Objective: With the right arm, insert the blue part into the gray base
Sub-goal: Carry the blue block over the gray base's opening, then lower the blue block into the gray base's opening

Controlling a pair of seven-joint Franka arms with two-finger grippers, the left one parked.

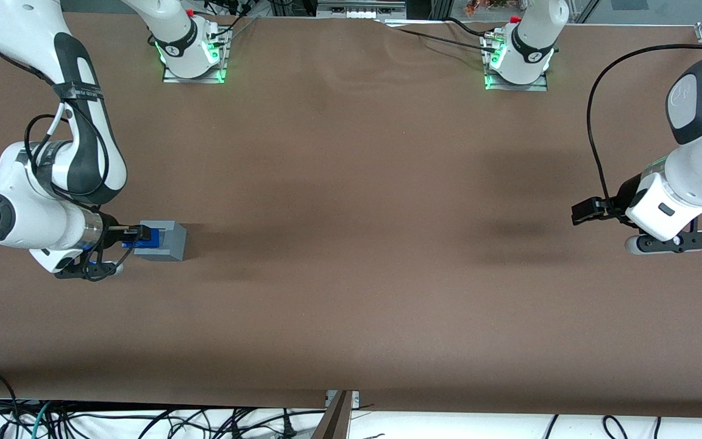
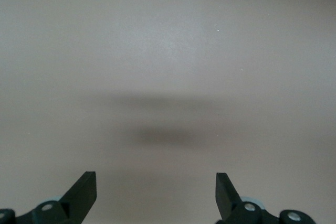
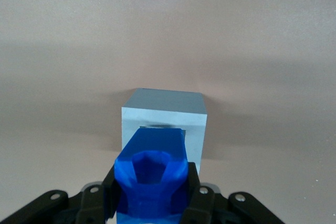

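Note:
The gray base (image 1: 165, 241) is a light gray cube standing on the brown table toward the working arm's end. The right arm's gripper (image 1: 142, 233) is above the cube and shut on the blue part (image 1: 151, 238), a bright blue notched block. In the right wrist view the blue part (image 3: 152, 174) is clamped between the black fingers (image 3: 112, 195), and its front end reaches into the recess in the facing side of the gray base (image 3: 164, 116). How deep it sits inside is hidden by the part itself.
Two arm mounts with green lights (image 1: 194, 58) (image 1: 517, 61) stand at the table edge farthest from the front camera. The parked arm (image 1: 671, 207) hangs low over its end of the brown table (image 1: 351, 244). Cables (image 1: 144, 421) lie below the near edge.

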